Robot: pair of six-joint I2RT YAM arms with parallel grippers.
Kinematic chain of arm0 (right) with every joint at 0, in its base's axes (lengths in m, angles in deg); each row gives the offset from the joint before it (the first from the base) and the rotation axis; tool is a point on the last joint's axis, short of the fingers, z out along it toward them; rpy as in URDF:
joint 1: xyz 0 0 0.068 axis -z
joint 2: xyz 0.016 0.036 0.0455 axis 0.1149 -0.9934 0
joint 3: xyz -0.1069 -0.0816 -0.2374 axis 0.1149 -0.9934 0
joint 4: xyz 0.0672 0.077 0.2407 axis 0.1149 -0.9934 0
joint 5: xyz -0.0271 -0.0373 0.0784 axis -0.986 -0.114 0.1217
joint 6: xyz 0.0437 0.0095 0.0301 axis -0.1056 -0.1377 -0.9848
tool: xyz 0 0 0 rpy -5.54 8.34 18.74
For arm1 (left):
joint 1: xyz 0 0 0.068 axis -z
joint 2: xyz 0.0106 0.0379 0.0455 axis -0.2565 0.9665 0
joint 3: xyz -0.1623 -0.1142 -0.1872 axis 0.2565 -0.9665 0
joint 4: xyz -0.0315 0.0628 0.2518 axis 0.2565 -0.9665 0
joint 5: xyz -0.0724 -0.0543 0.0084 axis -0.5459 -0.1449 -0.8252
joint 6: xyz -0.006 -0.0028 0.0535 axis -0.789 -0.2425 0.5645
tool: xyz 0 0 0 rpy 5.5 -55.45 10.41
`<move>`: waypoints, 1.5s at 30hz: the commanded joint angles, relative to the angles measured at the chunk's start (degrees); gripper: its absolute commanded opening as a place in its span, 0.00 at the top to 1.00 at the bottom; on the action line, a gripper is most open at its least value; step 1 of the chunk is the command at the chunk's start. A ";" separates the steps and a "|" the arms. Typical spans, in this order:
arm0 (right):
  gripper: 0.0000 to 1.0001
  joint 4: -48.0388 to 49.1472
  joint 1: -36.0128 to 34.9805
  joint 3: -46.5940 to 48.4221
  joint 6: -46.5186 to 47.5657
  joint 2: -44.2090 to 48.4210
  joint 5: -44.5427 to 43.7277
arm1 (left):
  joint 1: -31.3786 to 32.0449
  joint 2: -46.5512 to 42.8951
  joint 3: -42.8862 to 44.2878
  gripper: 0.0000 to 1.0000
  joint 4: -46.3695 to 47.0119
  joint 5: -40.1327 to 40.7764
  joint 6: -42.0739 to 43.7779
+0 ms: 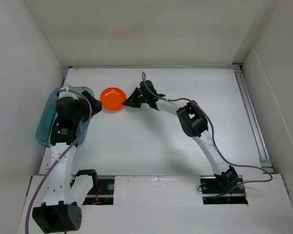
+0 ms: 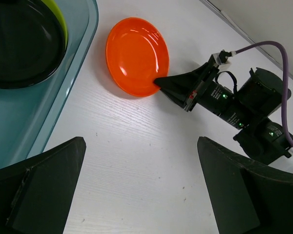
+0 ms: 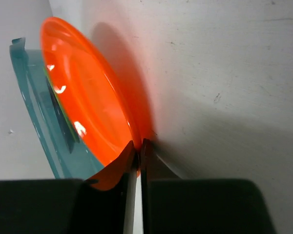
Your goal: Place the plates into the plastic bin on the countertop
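Observation:
An orange plate (image 1: 113, 99) lies on the white countertop (image 1: 185, 141) just right of the teal plastic bin (image 1: 45, 127). My right gripper (image 1: 127, 103) is shut on the plate's right rim, its fingertips pinching the edge (image 3: 139, 148). In the left wrist view the orange plate (image 2: 136, 56) shows with the right gripper's tip (image 2: 161, 84) on its rim. A black plate (image 2: 19, 46) over a lime green one (image 2: 61, 19) rests inside the bin (image 2: 19, 122). My left gripper (image 2: 141, 190) hangs open over bare countertop beside the bin, empty.
White walls close the countertop on the left, back and right. A metal rail (image 1: 251, 117) runs along the right side. The right arm's purple cable (image 2: 273, 58) loops above the surface.

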 commanded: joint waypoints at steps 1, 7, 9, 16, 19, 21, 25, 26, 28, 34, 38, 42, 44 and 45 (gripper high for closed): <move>0.98 -2.03 -0.56 0.92 -0.91 1.75 -1.12 | -0.10 0.20 -0.56 0.00 2.13 -2.19 0.94; 1.00 -6.22 -1.87 -17.23 2.25 20.28 -17.17 | 3.67 5.38 -1.80 0.00 5.75 -13.54 3.75; 1.00 -8.79 -3.10 -20.95 4.88 28.37 -21.41 | 4.21 8.27 -1.79 0.00 5.22 -16.16 4.37; 1.00 -2.04 -4.16 -36.86 8.23 41.57 -12.21 | 4.21 11.80 -1.61 0.00 5.22 -18.28 4.98; 1.00 2.18 -4.16 -41.44 9.54 45.34 -7.37 | 4.21 13.20 -1.61 0.00 5.22 -17.68 4.98; 1.00 3.93 -4.16 -42.14 10.08 45.97 -1.32 | 4.21 13.21 -1.61 0.04 4.61 -16.71 4.98; 1.00 7.89 -4.69 -44.87 10.61 47.02 5.73 | 4.21 13.21 -1.09 0.52 4.08 -13.81 4.98; 1.00 8.51 -4.69 -44.87 10.61 47.03 7.39 | 4.21 12.60 -0.56 0.82 4.08 -12.41 4.46; 1.00 10.87 -4.69 -46.10 10.61 47.03 9.24 | 4.21 12.59 -0.56 1.00 3.55 -11.87 4.46; 1.00 15.90 -4.69 -46.81 9.11 47.03 15.22 | 4.21 13.30 -0.56 1.00 3.55 -11.34 3.93; 0.71 17.30 -4.08 -47.86 8.59 47.55 15.84 | 2.38 13.30 -0.03 1.00 2.94 -11.34 3.93; 0.05 17.30 -2.24 -50.48 9.20 47.55 14.27 | -0.01 11.46 1.90 1.00 2.93 -7.23 -0.45; 0.01 17.30 -1.45 -51.90 9.73 46.85 13.04 | -0.01 11.45 3.39 1.00 1.98 -2.07 -3.00; 0.01 17.30 -0.83 -52.60 9.73 46.24 12.51 | -0.01 11.45 5.40 1.00 1.44 -0.20 -4.32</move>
